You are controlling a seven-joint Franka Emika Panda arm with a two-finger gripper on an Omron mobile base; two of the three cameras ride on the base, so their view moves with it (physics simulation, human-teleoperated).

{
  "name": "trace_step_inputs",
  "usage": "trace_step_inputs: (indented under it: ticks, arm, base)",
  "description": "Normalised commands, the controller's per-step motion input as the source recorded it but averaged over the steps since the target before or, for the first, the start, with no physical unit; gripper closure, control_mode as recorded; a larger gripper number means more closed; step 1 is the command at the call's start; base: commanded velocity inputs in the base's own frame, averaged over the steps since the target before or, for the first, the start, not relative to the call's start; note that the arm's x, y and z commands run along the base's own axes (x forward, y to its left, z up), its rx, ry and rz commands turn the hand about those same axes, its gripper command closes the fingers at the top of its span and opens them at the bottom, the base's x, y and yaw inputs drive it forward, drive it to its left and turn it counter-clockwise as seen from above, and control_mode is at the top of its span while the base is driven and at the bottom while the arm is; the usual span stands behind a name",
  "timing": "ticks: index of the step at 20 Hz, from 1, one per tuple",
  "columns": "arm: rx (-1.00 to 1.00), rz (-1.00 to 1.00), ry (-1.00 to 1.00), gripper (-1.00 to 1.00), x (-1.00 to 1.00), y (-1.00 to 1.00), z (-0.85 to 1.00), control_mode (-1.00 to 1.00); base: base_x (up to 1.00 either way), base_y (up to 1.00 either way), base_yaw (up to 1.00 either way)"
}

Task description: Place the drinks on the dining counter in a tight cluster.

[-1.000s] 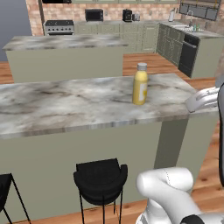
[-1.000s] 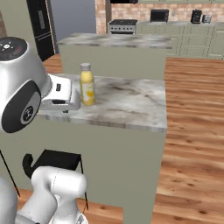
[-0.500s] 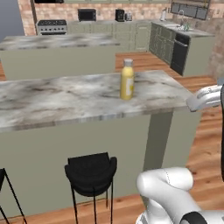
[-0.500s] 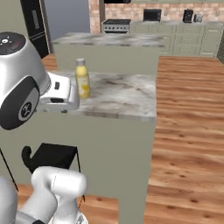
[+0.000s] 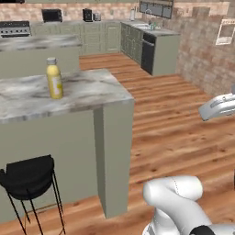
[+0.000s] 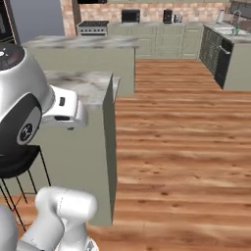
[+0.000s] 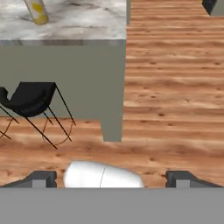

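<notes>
One drink, the yellow bottle [image 5: 54, 79], stands upright on the dining tabletop [image 5: 87, 92] near its right end. The pincer [image 7: 112, 178] hangs open and empty over the wooden floor. The other drinks seem not yet brought, so most of the clustering is left.

Black stool [image 5: 28, 176] sits on the wood floor [image 5: 174, 124]; stove [image 5: 16, 28], microwave [image 5: 51, 15] and sink counter [image 5: 158, 36] line the back walls.

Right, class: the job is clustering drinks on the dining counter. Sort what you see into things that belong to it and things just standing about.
Belongs:
tall yellow bottle with grey cap
grey-white marble dining counter

Standing about:
black stool
second marble island
black microwave
</notes>
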Motion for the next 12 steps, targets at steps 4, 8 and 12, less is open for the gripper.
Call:
trace_step_inputs:
  ticks: [4,8,12]
  arm:
    - [0.00,0.00,0.00,-1.00,0.00,0.00,0.00,1.00]
    - [0.00,0.00,0.00,-1.00,0.00,0.00,0.00,1.00]
    - [0.00,0.00,0.00,-1.00,0.00,0.00,0.00,1.00]
  base:
    - [0.96,-1.00,0.00]
    - [1.00,-1.00,0.00]
    - [0.96,-1.00,0.00]
